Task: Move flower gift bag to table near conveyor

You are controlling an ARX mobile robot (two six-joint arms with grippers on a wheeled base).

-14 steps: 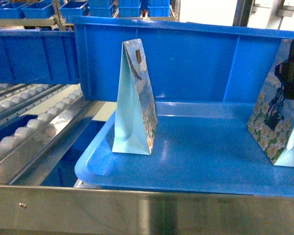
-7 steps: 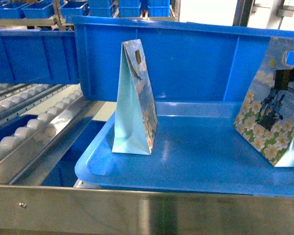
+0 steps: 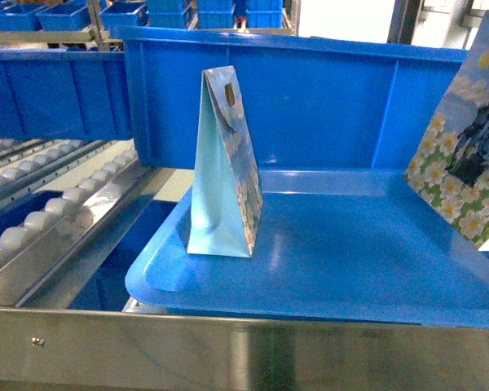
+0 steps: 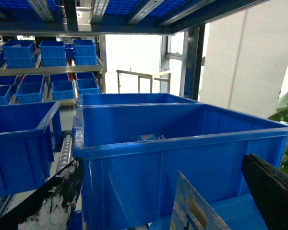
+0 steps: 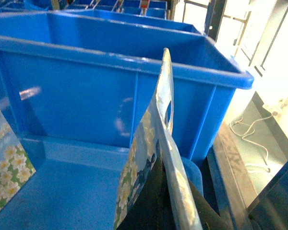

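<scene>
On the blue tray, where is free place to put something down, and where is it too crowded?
The blue tray floor is bare between the standing gift bag on its left and the lifted flower gift bag at the right edge, back to the blue bin wall. The far right is crowded: the right end effector holds that bag there.

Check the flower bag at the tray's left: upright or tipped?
Upright. The flower bag stands on its flat base on the blue tray, handle end up.

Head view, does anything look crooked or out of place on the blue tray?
The flower gift bag at the right edge leans over, lifted off the blue tray, pinched in the right gripper. The other bag stands upright.
</scene>
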